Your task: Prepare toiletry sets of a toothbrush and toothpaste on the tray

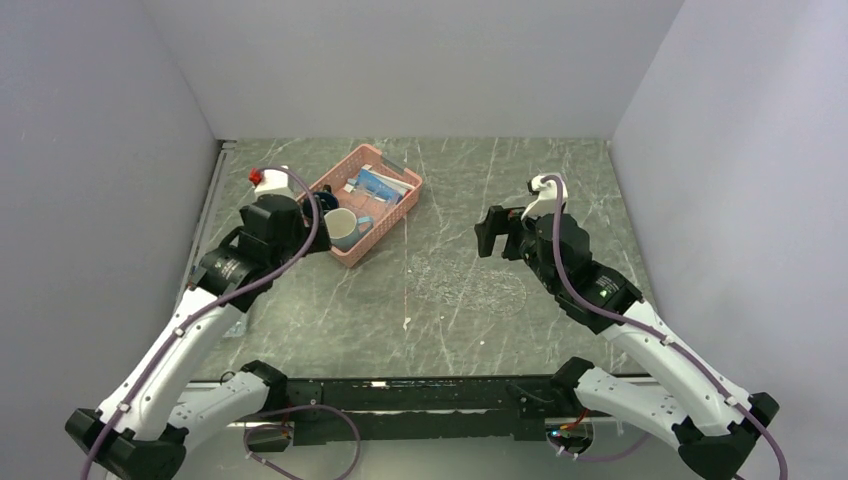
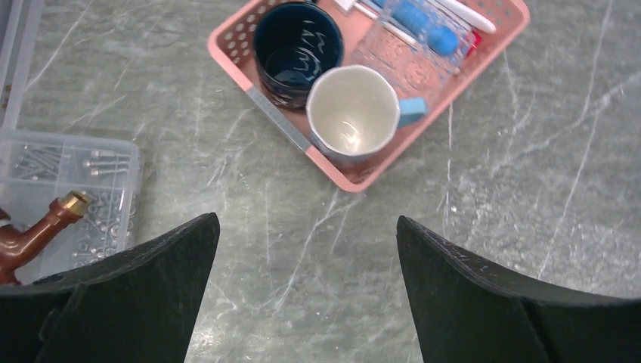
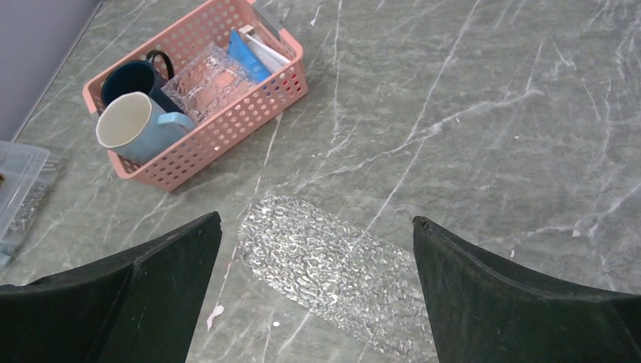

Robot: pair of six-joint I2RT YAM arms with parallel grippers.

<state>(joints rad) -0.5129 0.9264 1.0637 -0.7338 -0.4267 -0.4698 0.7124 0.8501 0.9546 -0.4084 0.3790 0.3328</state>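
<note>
The clear tray (image 3: 332, 276) lies flat on the grey marbled bench (image 1: 560, 180), directly below the right jaws, which hang spread wide and grip nothing. The left jaws, likewise spread and empty, hover over the bench just short of the pink basket (image 2: 355, 178). There a blue toothpaste (image 2: 423, 23) tube and a white toothbrush (image 2: 472, 15) lie at the far end, behind a dark blue mug (image 2: 296, 45) and a pale mug (image 2: 351, 113).
</note>
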